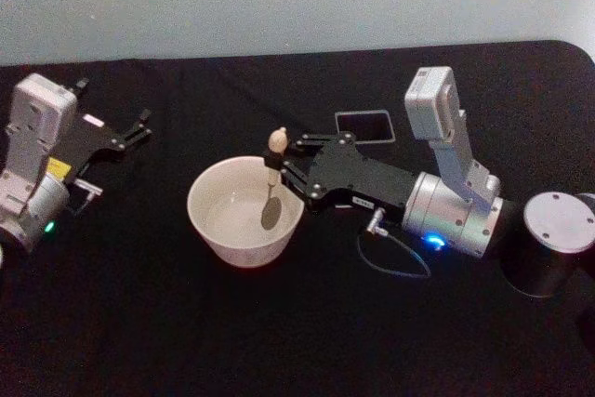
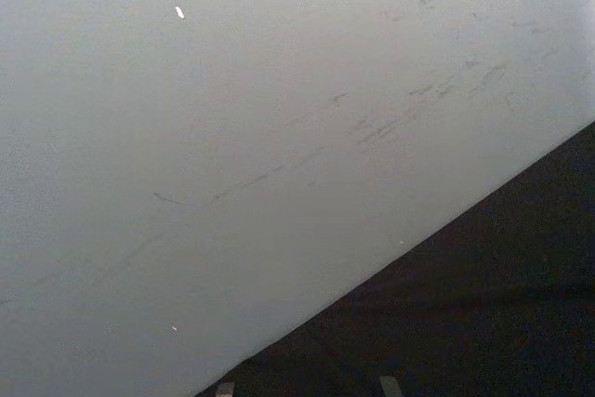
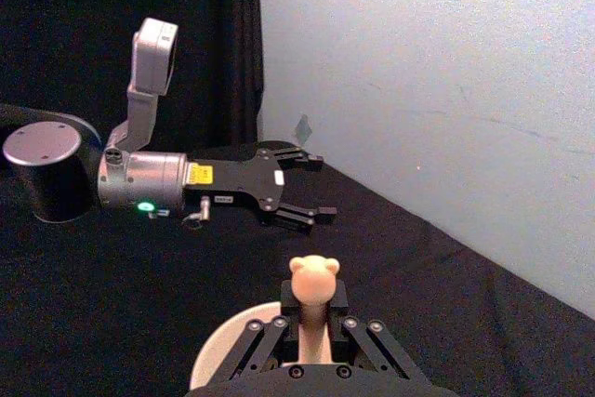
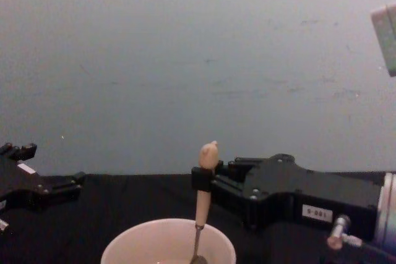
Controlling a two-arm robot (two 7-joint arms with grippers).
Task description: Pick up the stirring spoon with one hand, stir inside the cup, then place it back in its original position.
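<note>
Black R claw [image 1: 284, 172]: fingers are clamping down on the stirring spoon [image 4: 202, 202], high on its beige handle just under the knob. The arm is reaching in from your right, over the rim of the cup [image 1: 244, 248].
Grip pt: you're holding the right spot, I'd say. It's the thickest part, and the knob is acting as a stop vs. sliding down. The metal neck looks too thin & slick to pinch.
Spoon pos.: it's hanging near upright w/ a slight tilt, bowl end down inside the cup. Can't tell if it's touching the bottom.
Handling: prob. light & stiff. The smooth round handle is likely to be swivelling btwn flat fingers if the bowl end is dragging on the wall, so you're wanting small, slow circles.
Cup: it's sitting on the black cloth [image 1: 139, 323], left of center in the head view. Wide vs. the spoon, so there's plenty of room. It looks ceramic, i.e. breakable, and may be sliding if you're pushing the wall. Contents: can't tell.
Holder [image 1: 363, 125]: the dark square box is standing open-topped just behind the R claw, near the cup but apart. The mouth is narrow, so the return is calling for an upright spoon.
L claw [image 1: 144, 127]: it's idling at the table's left w/ fingers spread, gripping nothing, well apart from the cup.
</note>
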